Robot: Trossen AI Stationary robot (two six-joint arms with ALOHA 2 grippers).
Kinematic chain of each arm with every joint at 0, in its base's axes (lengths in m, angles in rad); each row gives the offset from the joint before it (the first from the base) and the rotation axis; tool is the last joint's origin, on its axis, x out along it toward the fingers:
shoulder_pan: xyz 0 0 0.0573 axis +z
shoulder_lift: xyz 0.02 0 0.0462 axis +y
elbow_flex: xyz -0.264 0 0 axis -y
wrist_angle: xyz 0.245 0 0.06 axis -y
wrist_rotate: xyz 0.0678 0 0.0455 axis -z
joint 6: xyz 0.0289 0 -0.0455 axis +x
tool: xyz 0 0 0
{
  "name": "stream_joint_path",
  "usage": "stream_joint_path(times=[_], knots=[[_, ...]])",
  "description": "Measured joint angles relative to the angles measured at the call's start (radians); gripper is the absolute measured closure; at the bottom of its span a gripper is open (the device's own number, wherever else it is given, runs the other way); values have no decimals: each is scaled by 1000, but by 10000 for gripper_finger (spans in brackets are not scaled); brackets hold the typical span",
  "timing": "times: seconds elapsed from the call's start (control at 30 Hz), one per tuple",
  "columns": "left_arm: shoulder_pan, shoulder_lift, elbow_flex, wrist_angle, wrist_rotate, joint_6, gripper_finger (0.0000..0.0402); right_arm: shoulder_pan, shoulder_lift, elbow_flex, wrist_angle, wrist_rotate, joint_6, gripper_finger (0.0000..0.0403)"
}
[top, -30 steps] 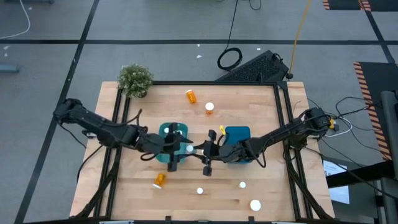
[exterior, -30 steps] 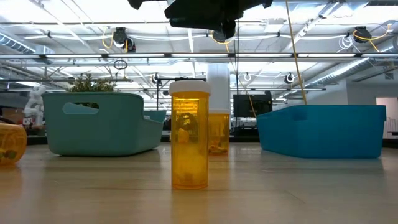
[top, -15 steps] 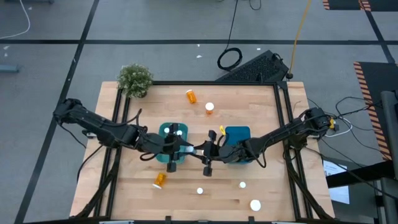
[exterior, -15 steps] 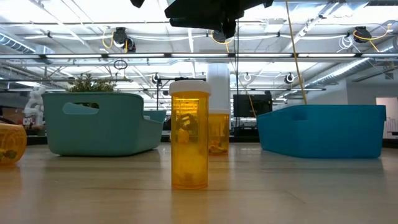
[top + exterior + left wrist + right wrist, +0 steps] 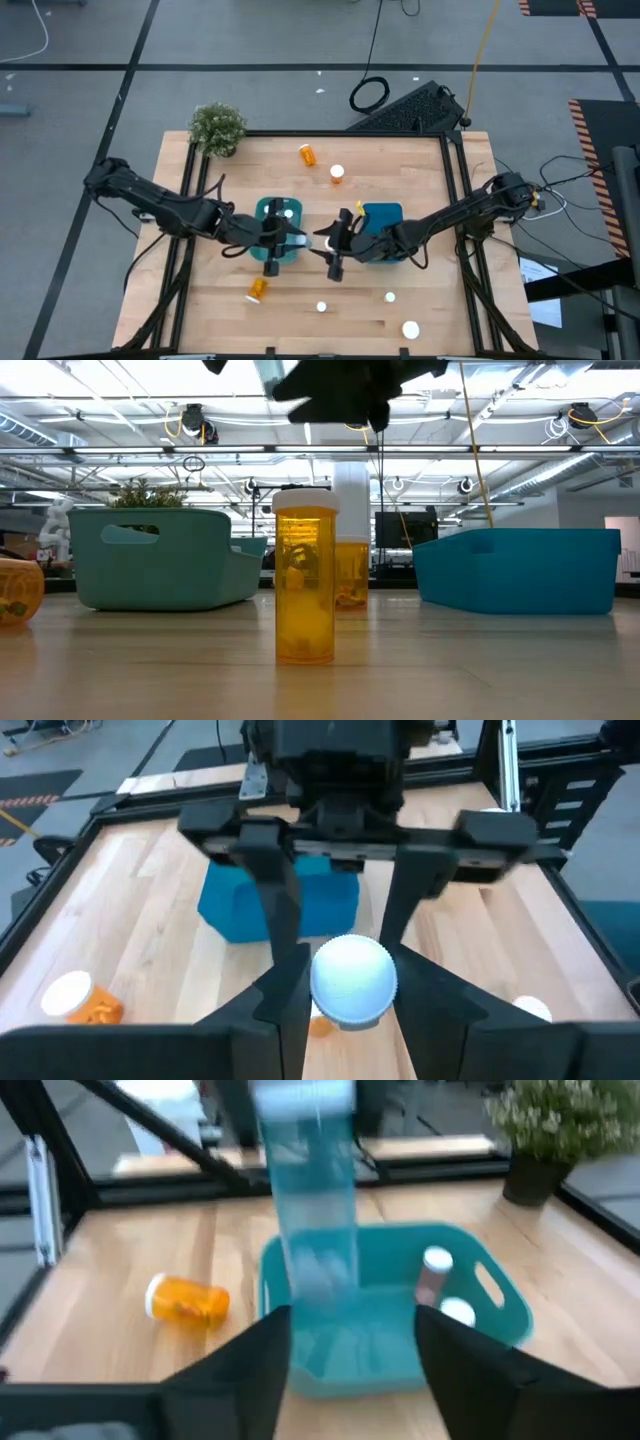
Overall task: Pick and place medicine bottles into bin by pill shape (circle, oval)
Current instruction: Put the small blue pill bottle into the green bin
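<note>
Medicine bottles lie scattered across the wooden table (image 5: pixel 420 190); one with a white cap (image 5: pixel 352 980) is pinched in the left gripper (image 5: pixel 300 240), held between the teal bin (image 5: pixel 262 211) on the left and the blue bin (image 5: pixel 385 215) on the right. Facing it, the right gripper (image 5: pixel 326 247) has its fingers spread, apparently not touching the bottle. Two bottles (image 5: pixel 438 1270) rest inside the teal bin. An upright orange bottle (image 5: pixel 304 574) stands near the front edge.

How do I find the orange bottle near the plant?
Start at the potted plant on the table's corner. Toward the table's middle from it lies an orange bottle. It is on its side; the bottle beside it stands upright, white cap up.
</note>
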Motion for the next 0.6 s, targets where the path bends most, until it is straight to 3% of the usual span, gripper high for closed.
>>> stream_joint_path(times=[0.23,0.33,0.6], knots=[[-3,-29,1,-144,-13,-73,271,10,-80,0,-119,2,13,114],[-3,-29,-3,-264,-44,-115,271,26,-125,0,-175,2,13,109],[7,-35,-148,-293,-91,-285,271,61,-167,0,-219,5,5,123]])
